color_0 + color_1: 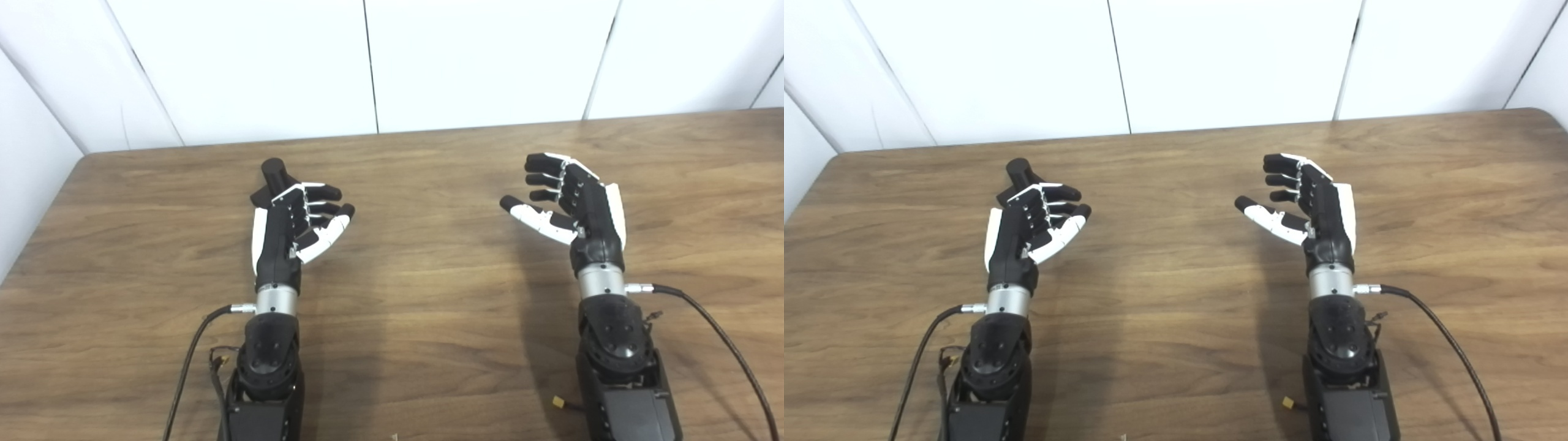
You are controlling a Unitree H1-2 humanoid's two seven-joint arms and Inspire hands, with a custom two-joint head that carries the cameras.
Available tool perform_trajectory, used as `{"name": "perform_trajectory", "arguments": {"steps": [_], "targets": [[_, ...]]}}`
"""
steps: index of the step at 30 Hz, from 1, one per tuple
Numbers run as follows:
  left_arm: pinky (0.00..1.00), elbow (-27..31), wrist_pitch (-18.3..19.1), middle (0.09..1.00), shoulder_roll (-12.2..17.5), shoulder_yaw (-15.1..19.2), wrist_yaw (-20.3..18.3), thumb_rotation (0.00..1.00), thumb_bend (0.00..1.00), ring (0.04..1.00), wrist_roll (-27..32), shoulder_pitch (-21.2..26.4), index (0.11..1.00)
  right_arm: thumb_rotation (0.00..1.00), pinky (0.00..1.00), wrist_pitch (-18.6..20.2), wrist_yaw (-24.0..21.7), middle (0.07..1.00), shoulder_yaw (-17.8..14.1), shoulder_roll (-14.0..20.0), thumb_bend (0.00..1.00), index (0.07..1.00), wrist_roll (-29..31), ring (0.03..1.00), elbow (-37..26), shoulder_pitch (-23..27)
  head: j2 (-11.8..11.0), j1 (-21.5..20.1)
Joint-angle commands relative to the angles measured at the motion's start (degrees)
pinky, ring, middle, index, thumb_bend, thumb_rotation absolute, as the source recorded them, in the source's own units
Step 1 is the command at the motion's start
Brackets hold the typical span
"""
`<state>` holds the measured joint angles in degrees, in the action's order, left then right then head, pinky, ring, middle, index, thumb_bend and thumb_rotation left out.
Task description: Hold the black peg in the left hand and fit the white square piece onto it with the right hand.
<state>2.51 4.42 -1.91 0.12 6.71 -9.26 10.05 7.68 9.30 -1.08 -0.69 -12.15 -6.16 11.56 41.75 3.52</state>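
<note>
— Left hand (288, 229) first: is it holding anything?

— Hard to say. Its fingers (321, 199) are curled partway and the thumb stands off to the side, but the palm looks bare. What I take for the black peg (274, 177) pokes up just behind the knuckles, toward the far edge of the table (429, 306). Whether the hand touches it or it only stands behind, I cannot tell from here; the hand covers its lower part.

— And the other side?

— Right hand (1311, 205) hangs over the right half of the table with fingers loosely bent and apart, thumb stretched toward the middle. Nothing sits in it.

— The white square piece?

— I can't find it on the wood anywhere I can see.

— What else is around?

— White wall panels (478, 61) close off the far edge and the left edge. A dark cable (723, 337) runs from the right wrist toward the near right corner, and another cable (190, 361) loops from the left wrist down to the near edge. A small yellow connector (1288, 402) sticks out beside the right forearm. Both hands are well apart, with open wood between them and soft shadows under each arm.
</note>
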Motion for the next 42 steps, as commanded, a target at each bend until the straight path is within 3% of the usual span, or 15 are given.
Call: {"name": "perform_trajectory", "arguments": {"steps": [1, 15, 22, 24, 30, 37, 42], "targets": [[0.48, 2.2, -0.8, 0.616, 0.0, -0.2, 0.3, 0.07, 0.50, 0.567, -0.6, 1.8, 0.495, 0.08, 0.59, -1.3, 0.1, 0.688, 0.0, 0.0, 0.64, 0.658, 0.0, 0.675, -2.3, 2.0, 0.0, 0.0], [0.49, 2.0, -0.8, 0.618, 0.2, -0.4, 0.3, 0.07, 0.50, 0.570, -0.8, 1.8, 0.496, 0.08, 0.59, -1.5, -0.1, 0.686, 0.0, 0.1, 0.64, 0.662, 0.5, 0.676, -2.1, 1.9, -0.1, 0.6], [0.47, 0.7, -2.5, 0.619, -0.4, -1.5, 1.1, 0.07, 0.50, 0.561, -2.5, 1.8, 0.495, 0.08, 0.60, -2.2, -0.1, 0.683, -0.5, 1.2, 0.64, 0.659, 0.5, 0.678, -1.9, 1.3, -3.0, 6.6], [0.47, 0.1, -3.2, 0.621, -0.9, -1.6, 1.5, 0.07, 0.50, 0.565, -2.3, 1.7, 0.495, 0.07, 0.60, -2.5, -0.2, 0.686, -0.7, 1.4, 0.63, 0.663, 0.9, 0.681, -1.9, 1.1, -4.9, 9.0], [0.49, -1.7, -5.3, 0.609, -1.5, -2.6, 2.8, 0.07, 0.50, 0.573, -3.7, 1.3, 0.495, 0.03, 0.61, -3.9, -0.3, 0.685, -1.0, 2.5, 0.61, 0.664, 1.3, 0.683, -1.3, 0.6, -7.5, 12.0], [0.49, -1.7, -5.3, 0.603, -1.5, -2.4, 2.9, 0.07, 0.50, 0.577, -3.8, 1.5, 0.494, 0.00, 0.58, -4.3, -0.2, 0.681, -0.8, 3.2, 0.60, 0.662, 0.9, 0.676, -1.0, 0.7, -7.3, 11.3], [0.50, -1.7, -5.4, 0.613, -1.3, -2.4, 2.5, 0.07, 0.50, 0.585, -3.6, 1.5, 0.495, 0.02, 0.64, -4.0, -0.1, 0.685, -0.9, 3.1, 0.61, 0.666, 1.2, 0.690, -1.2, 0.6, -7.2, 11.4]]}}
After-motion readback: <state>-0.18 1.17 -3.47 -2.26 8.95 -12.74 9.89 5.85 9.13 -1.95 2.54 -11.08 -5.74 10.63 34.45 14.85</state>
